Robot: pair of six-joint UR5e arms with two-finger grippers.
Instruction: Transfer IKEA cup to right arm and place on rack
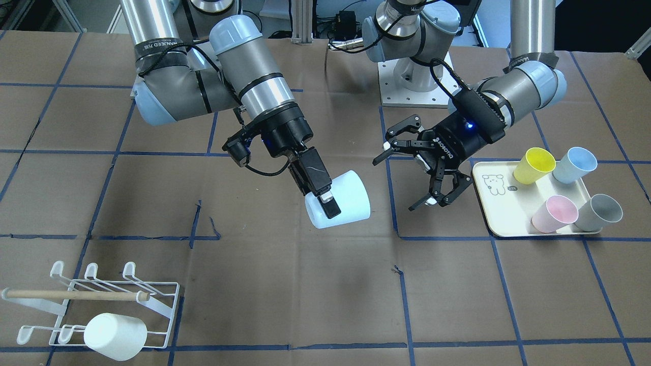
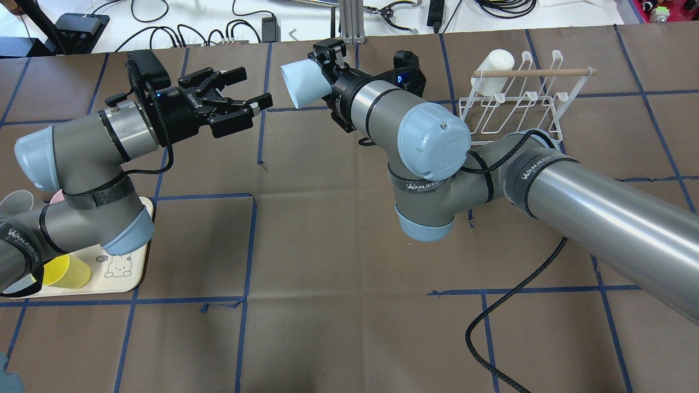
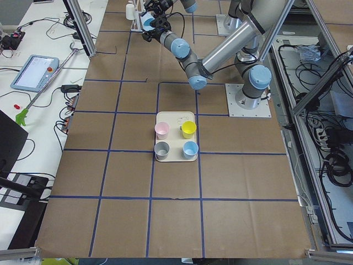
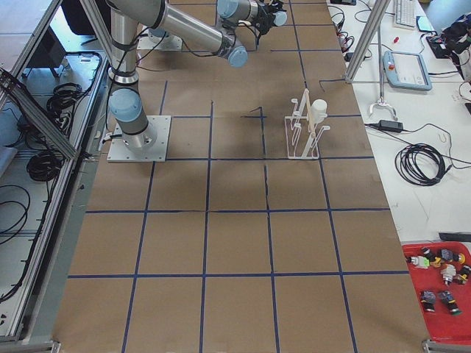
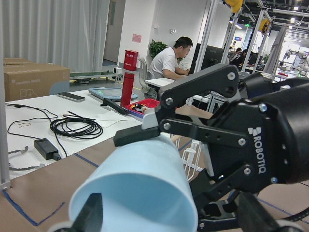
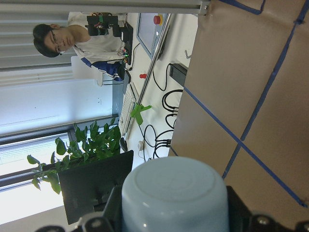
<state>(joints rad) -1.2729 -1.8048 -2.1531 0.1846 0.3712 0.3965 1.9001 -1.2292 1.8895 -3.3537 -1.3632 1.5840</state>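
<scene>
The IKEA cup (image 1: pixel 348 195), pale blue, hangs on its side above the table's middle with my right gripper (image 1: pixel 328 203) shut on it. Its open mouth points at my left gripper (image 1: pixel 407 175), which stands open a short gap away and touches nothing. From overhead, the cup (image 2: pixel 299 83) sits between the right gripper (image 2: pixel 323 68) and the left gripper (image 2: pixel 254 87). The left wrist view looks into the cup's mouth (image 5: pixel 140 193); the right wrist view shows its base (image 6: pixel 174 193). The white wire rack (image 1: pixel 163 305) holds a white cup (image 1: pixel 114 335).
A cream tray (image 1: pixel 496 203) with a bear drawing carries yellow (image 1: pixel 534 165), blue (image 1: pixel 574 165), pink (image 1: pixel 554 213) and grey (image 1: pixel 600 212) cups, close beside the left gripper. Blue tape lines cross the brown table. People sit at desks beyond the table.
</scene>
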